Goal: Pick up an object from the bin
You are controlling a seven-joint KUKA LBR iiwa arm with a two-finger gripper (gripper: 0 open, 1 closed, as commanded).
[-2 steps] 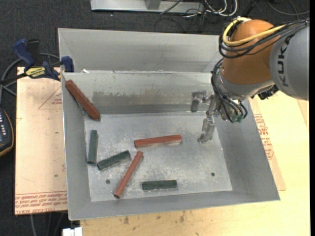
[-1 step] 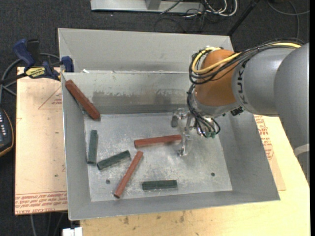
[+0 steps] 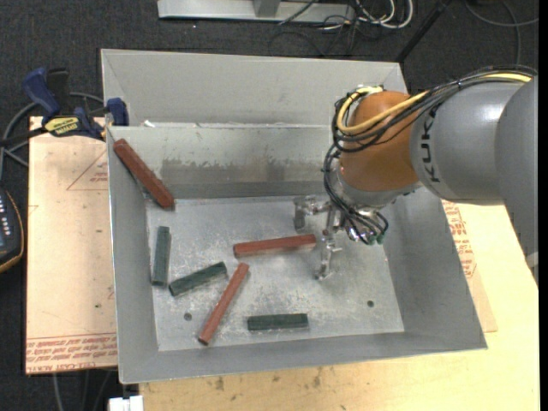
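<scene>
Farthest to the view's left of the gripper (image 3: 315, 247), a red-brown bar (image 3: 144, 174) is seen propped in the bin's far left corner, with its upper end against the rim. Nearer, but well apart from the gripper, a dark green bar (image 3: 160, 255) is laid close along the left wall. A second green bar (image 3: 198, 278) and a slanted red-brown bar (image 3: 224, 302) are found just beside each other, and whether they touch cannot be made out. A third green bar (image 3: 277, 322) is laid close to the near wall, left of and below the gripper. The task's thing, a flat red-brown bar (image 3: 272, 247), is stretched leftward from the gripper across the middle of the floor. Its right end is taken between the two metal fingers (image 3: 326, 262), which are spread wide on either side of it and are not closed on it. That end is partly masked by the fingers, so contact cannot be judged. The gripper's upper part and the floor behind it are covered by the orange cover (image 3: 381, 139), its looped cables and the grey arm (image 3: 479, 144). To the gripper's right and toward the near wall, bare floor of the bin (image 3: 257, 84) is left open, and the right wall is close by.
</scene>
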